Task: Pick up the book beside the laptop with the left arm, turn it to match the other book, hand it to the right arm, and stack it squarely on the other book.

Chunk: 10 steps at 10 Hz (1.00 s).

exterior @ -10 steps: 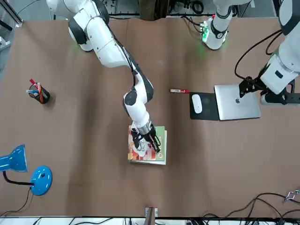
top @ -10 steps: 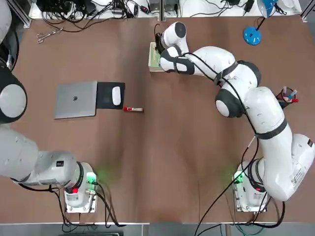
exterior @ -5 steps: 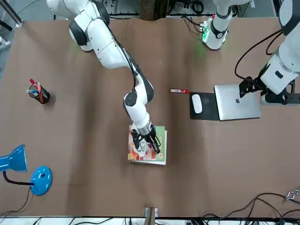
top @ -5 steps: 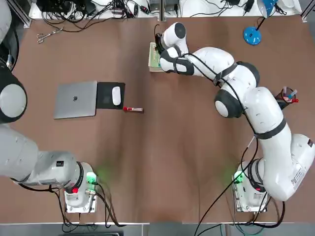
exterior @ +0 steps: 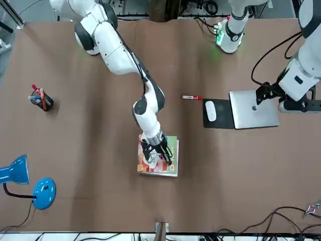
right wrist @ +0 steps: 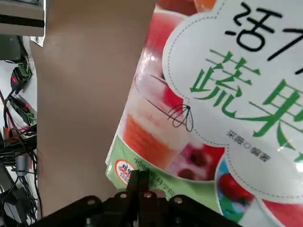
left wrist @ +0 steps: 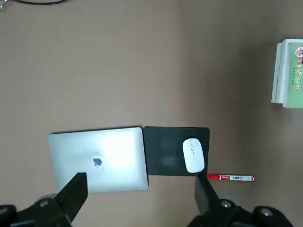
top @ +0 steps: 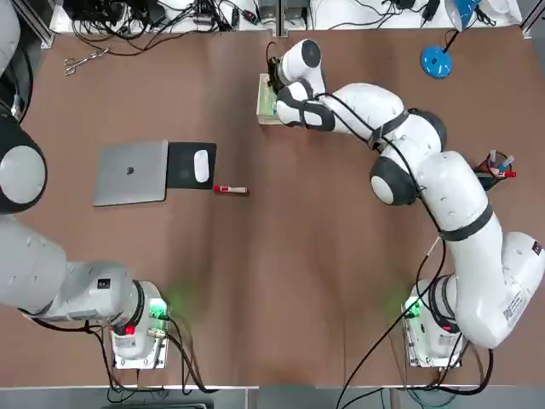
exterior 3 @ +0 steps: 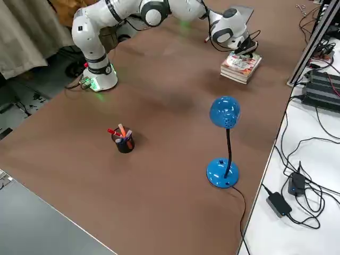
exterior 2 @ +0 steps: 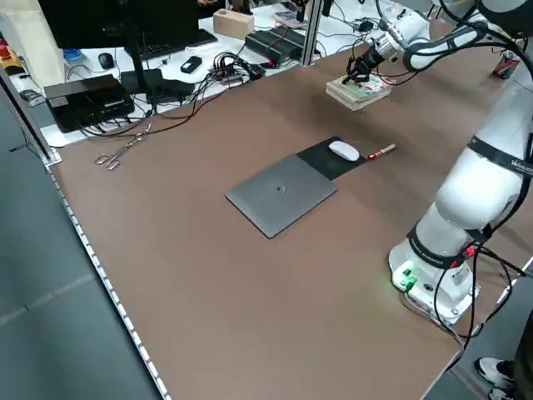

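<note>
Book first: the thin cream-and-pink paperback with the green band [exterior: 165,155] lies on top of the other book [exterior 2: 356,97], far across the tabletop [top: 298,256] from the flat silver-grey laptop [top: 130,172]. Right hand [exterior: 154,156] sits right on the cover, fingers pressed together, gripping nothing. Left hand [left wrist: 142,201] hangs spread wide above the laptop. Risk now: that fingertip may drag the cover as it lifts or slides, skewing the stack out of square.
</note>
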### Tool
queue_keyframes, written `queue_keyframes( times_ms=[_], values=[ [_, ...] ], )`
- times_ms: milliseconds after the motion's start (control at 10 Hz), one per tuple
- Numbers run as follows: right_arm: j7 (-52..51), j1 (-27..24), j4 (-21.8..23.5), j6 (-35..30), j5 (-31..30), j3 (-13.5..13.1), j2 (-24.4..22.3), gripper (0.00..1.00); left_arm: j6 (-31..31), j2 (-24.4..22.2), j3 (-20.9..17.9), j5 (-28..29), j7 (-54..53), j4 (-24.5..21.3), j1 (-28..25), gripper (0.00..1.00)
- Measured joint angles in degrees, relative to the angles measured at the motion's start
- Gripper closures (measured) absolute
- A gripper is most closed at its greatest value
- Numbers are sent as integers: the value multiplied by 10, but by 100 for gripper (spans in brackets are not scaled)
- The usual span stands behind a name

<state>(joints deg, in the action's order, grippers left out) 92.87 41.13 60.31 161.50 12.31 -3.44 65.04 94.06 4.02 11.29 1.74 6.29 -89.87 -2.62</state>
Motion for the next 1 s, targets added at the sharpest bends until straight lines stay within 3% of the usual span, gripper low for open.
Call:
queue_keyframes(
  times_ms=[1000],
  values=[
    [-4, 0, -9, 0, 0, -2, 6, 96, 0, 0, 0, 0, -2, 0, 1, 0]
  ],
)
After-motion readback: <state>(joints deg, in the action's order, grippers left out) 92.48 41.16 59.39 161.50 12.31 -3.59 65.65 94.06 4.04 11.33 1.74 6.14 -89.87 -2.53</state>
